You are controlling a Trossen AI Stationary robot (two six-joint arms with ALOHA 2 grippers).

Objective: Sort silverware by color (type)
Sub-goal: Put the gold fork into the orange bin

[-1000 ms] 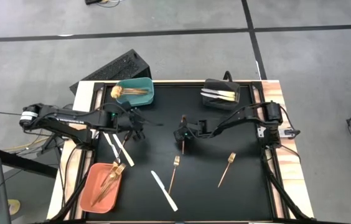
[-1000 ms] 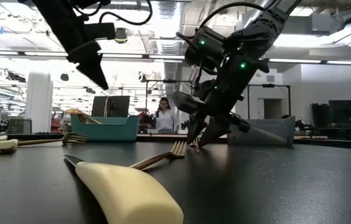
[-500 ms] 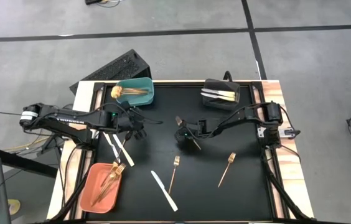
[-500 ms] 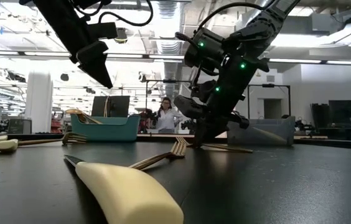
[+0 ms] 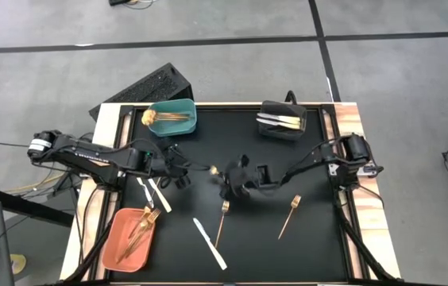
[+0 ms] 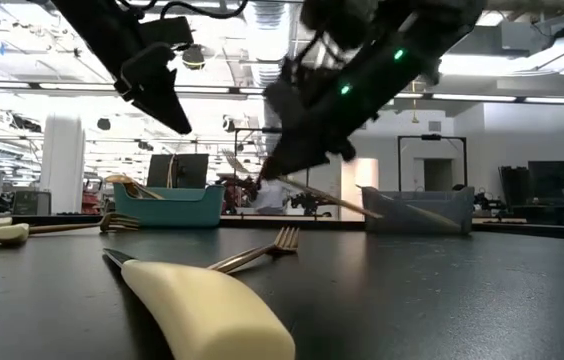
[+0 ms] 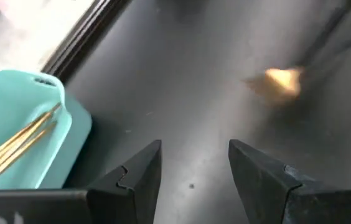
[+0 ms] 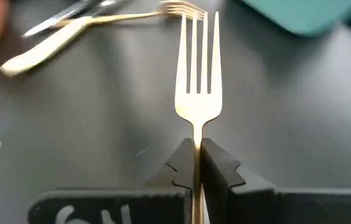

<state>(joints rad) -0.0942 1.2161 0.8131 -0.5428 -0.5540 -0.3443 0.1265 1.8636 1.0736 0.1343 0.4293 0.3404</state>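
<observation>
Held piece: a slim gold metal fork (image 8: 195, 93), pinched at its neck by the right gripper (image 8: 197, 163), clear of the black mat (image 5: 311, 238).
Long axis: in line with the fingers, tines pointing ahead toward the teal plastic bin (image 5: 172, 119).
Nearer arm: the right gripper (image 5: 230, 184) carries it at mid-table; the left gripper (image 5: 178, 168), fingers spread and empty, hangs just beside the fork's head.
Coming move, judged: a carry to the teal bin, or a handover.
Change: a second ago the right fingers stood spread, tips down at the mat; now they are lifted and pressed on the fork.
Remaining: two gold forks (image 5: 221, 222) and a white-handled knife (image 5: 209, 243) lie nearby.
</observation>
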